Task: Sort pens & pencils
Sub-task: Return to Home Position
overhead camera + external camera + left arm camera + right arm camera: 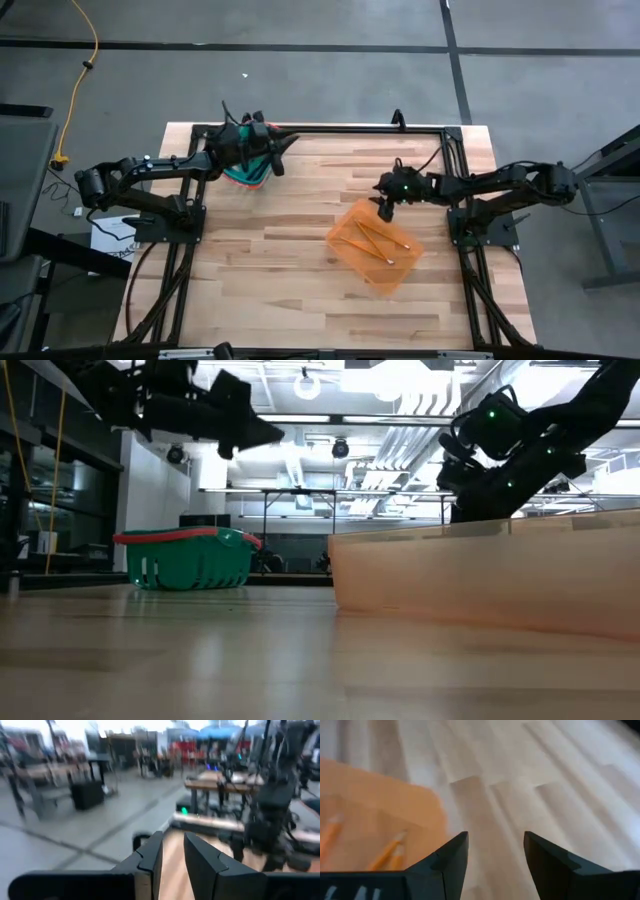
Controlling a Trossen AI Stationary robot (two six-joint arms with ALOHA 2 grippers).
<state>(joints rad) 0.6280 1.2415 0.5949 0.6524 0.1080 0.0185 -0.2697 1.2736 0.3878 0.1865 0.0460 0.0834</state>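
Several orange-yellow pencils [370, 240] lie flat, crossing each other, on the floor of the orange basket [375, 245]; the right wrist view shows them too [385, 852]. No pens show in any view. My right gripper [385, 212] hangs open above the orange basket's far corner, fingers wide apart with nothing between them [495, 840]. My left gripper [289, 143] is raised beside the green basket [245, 174], which stands near the table's far left, and points toward the table's right. Its fingers stand a narrow gap apart, empty [172, 845]. The green basket's inside is mostly hidden.
A black frame rail [330, 128] runs along the table's far edge and down both sides. Bare wood [270, 280] lies between the two baskets and along the near side. In the low view the orange basket's wall [480, 575] fills the right half.
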